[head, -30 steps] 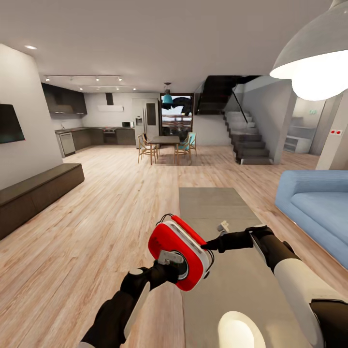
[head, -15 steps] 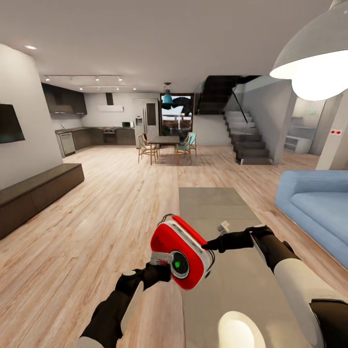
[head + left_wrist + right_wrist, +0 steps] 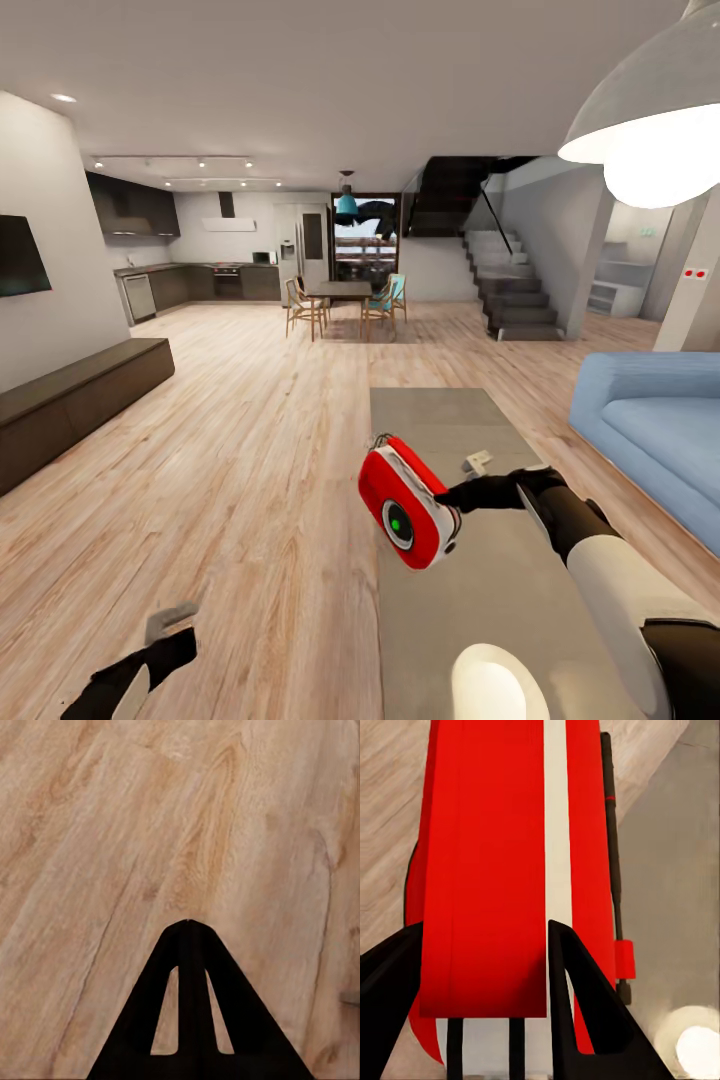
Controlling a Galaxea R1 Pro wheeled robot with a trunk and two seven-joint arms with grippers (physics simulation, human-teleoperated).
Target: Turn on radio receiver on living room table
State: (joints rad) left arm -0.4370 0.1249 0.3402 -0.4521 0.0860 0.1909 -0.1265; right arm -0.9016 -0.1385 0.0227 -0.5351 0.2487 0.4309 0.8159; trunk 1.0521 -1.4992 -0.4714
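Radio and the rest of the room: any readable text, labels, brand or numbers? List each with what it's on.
None can be read.
The radio receiver, held in the right tool, shows a round dial with a green centre, no lettering.
In the right wrist view its red and white casing is blank.
Two small red marks on the far right wall: too small to read.

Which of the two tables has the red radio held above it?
The grey coffee table nearest the robot; the right gripper holds the radio over it, unlike the distant dining table.

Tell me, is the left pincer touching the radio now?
No, the left pincer hangs low over the wood floor, well apart from the radio.
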